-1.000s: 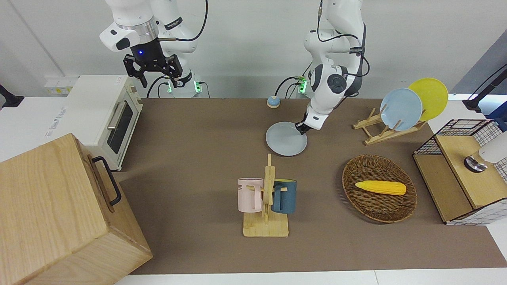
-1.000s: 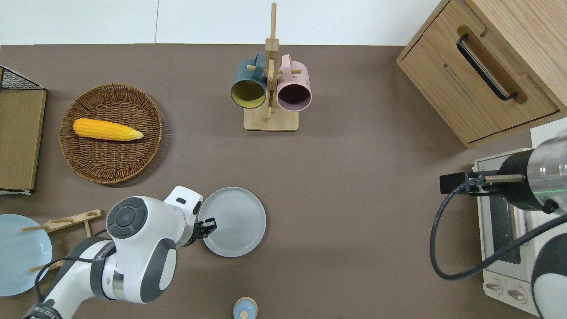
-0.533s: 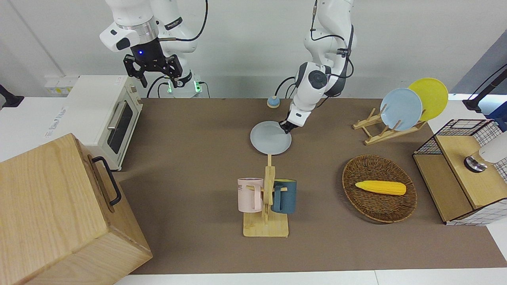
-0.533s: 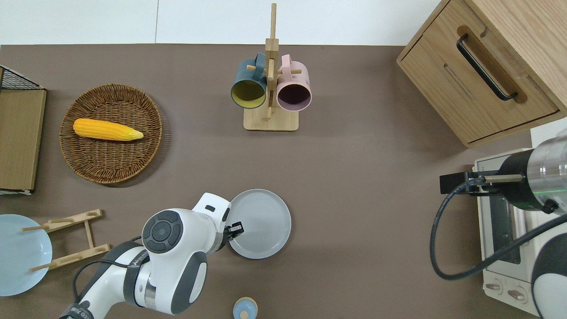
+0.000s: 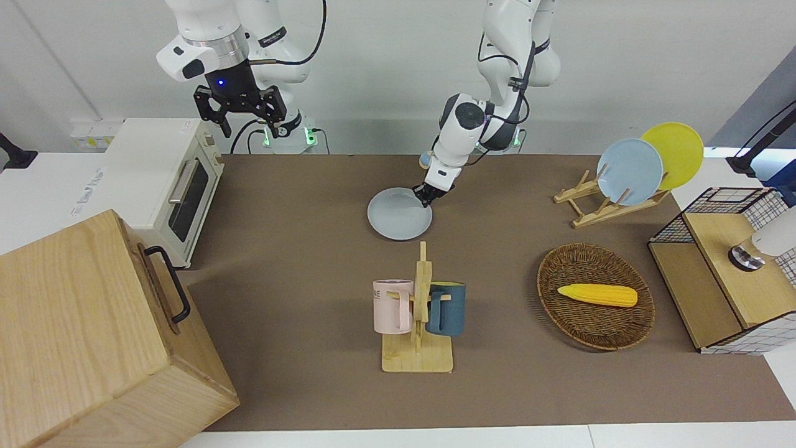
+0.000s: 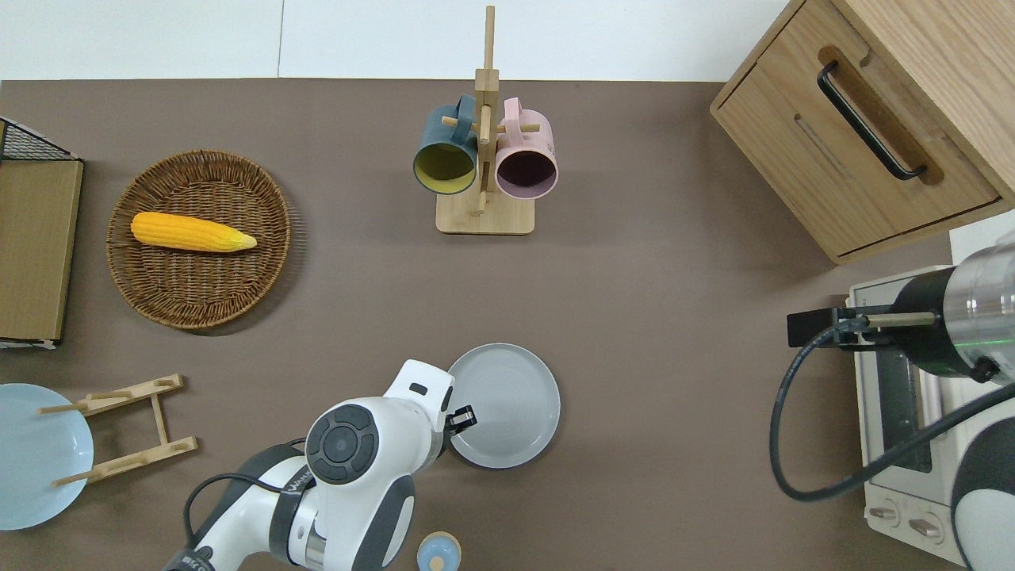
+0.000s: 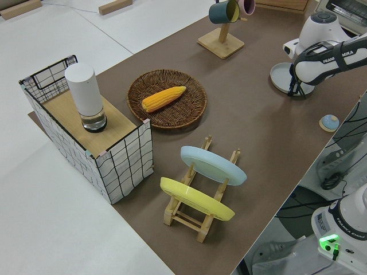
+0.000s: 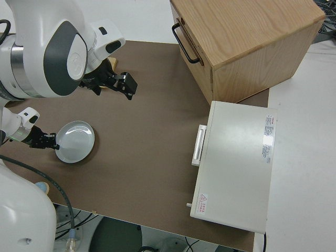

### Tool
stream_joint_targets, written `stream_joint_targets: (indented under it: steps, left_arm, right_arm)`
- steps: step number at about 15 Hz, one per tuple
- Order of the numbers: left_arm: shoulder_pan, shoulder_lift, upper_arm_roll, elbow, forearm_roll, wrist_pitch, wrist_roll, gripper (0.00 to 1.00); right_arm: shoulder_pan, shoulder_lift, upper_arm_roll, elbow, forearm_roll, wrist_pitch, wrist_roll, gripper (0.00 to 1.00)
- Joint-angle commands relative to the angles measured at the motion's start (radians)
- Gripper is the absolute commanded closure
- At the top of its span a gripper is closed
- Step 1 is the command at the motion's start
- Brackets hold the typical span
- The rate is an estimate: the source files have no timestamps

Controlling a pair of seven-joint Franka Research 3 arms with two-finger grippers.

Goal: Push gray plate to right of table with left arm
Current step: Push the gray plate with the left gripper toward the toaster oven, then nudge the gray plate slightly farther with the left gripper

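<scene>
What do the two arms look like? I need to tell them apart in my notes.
Both arms are white and jointed, with dark gray joint caps, black cables and black two-finger grippers. The left arm carries "FRANKA EMIKA" lettering; its left gripper is plain. The right gripper sits under a silver wrist band and a blue lit dot.

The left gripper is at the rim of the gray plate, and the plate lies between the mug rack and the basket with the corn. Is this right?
Not quite. The left gripper is at the gray plate's rim, but the overhead view shows the plate nearer to the robots than the mug rack, not between it and the basket.
</scene>
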Motion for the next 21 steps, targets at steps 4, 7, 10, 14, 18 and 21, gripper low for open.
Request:
stream_joint_targets:
  steps: [4,7,10,14,18,21]
  left_arm:
    - [-0.142,0.111,0.068,0.064,-0.039,0.050,-0.024,1.00]
    - [-0.174,0.140,0.070,0.075,-0.058,0.089,-0.026,1.00]
    - [-0.200,0.177,0.070,0.093,-0.083,0.135,-0.026,1.00]
    - [-0.229,0.219,0.068,0.153,-0.100,0.138,-0.063,1.00]
    - [-0.237,0.222,0.068,0.165,-0.101,0.138,-0.063,1.00]
    - [-0.242,0.229,0.068,0.179,-0.102,0.138,-0.063,1.00]
  right_arm:
    - [-0.024,-0.027,0.014,-0.027,0.021,0.000,0.010,0.005]
    - [-0.024,-0.027,0.014,-0.027,0.021,0.000,0.012,0.005]
    - [-0.024,-0.027,0.014,-0.027,0.021,0.000,0.010,0.005]
    - [-0.024,-0.027,0.014,-0.027,0.021,0.000,0.010,0.005]
    - [-0.024,-0.027,0.014,-0.027,0.021,0.000,0.010,0.005]
    - [-0.024,-0.027,0.014,-0.027,0.021,0.000,0.010,0.005]
